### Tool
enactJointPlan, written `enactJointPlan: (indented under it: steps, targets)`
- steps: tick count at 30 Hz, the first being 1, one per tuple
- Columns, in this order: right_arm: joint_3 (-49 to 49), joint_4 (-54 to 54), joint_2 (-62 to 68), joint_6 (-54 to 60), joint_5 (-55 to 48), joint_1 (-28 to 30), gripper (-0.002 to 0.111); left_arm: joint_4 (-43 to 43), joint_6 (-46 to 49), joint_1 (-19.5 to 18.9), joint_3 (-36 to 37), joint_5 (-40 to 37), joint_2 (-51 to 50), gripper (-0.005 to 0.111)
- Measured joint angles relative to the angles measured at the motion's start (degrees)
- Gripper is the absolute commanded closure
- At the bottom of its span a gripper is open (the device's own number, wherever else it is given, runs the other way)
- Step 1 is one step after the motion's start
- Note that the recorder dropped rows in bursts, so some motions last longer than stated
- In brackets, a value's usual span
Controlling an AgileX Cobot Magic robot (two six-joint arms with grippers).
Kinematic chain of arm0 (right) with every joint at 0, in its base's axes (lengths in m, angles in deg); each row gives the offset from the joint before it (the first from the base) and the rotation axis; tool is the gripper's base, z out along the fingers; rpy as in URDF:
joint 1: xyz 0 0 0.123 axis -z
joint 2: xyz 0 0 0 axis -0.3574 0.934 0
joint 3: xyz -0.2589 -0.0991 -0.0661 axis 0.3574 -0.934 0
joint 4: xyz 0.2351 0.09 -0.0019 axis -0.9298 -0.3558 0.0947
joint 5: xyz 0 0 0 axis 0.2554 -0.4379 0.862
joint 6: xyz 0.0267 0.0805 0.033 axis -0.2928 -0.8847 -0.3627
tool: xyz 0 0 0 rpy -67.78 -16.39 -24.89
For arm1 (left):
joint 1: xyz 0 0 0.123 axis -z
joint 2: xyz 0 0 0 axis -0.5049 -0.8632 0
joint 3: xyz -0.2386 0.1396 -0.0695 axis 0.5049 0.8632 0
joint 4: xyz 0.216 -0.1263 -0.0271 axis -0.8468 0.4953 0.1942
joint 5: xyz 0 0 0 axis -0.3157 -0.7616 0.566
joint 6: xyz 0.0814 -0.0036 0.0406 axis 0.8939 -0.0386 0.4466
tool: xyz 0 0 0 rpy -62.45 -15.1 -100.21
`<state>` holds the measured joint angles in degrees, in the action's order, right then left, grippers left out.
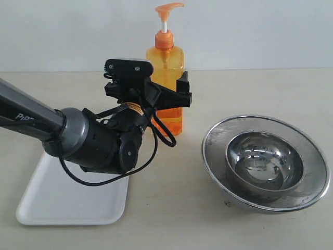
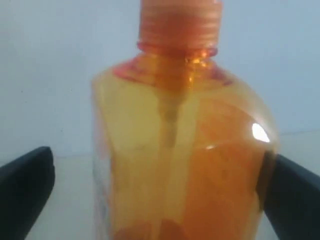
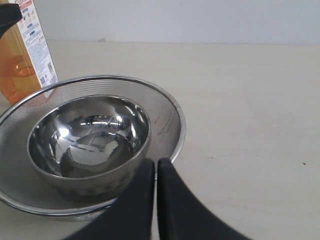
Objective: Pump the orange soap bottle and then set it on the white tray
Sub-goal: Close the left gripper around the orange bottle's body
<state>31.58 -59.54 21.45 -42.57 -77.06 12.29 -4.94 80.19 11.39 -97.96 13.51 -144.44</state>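
The orange soap bottle point(image 1: 165, 58) stands upright at the back of the table, its pump head point(image 1: 169, 8) up. My left gripper point(image 1: 167, 94) is open, with the bottle's body between its two black fingers. In the left wrist view the bottle point(image 2: 180, 150) fills the frame. One finger point(image 2: 25, 185) stands clear of it and the other finger point(image 2: 295, 200) is at its edge. The white tray point(image 1: 62, 203) lies at the front left, partly under the left arm. My right gripper point(image 3: 156, 165) is shut and empty, near the bowls. The bottle's label side point(image 3: 35, 35) shows beyond them.
A round steel bowl point(image 1: 265, 161) sits inside a wider mesh strainer bowl point(image 1: 213, 151) at the right, close to the bottle. In the right wrist view the steel bowl point(image 3: 90, 135) lies just ahead of the shut fingers. Bare table extends past the strainer.
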Motion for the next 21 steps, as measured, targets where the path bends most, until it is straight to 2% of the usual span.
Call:
enactJointPlan:
  steps: [5,21]
  targets:
    - [0.0,0.0,0.0,0.0,0.0,0.0,0.109,-3.3,-0.7,-0.3,-3.1,-0.3,-1.4,-0.003]
    - [0.0,0.0,0.0,0.0,0.0,0.0,0.109,-3.5,0.0,-0.5,-8.7,-1.4,-5.7,-0.003]
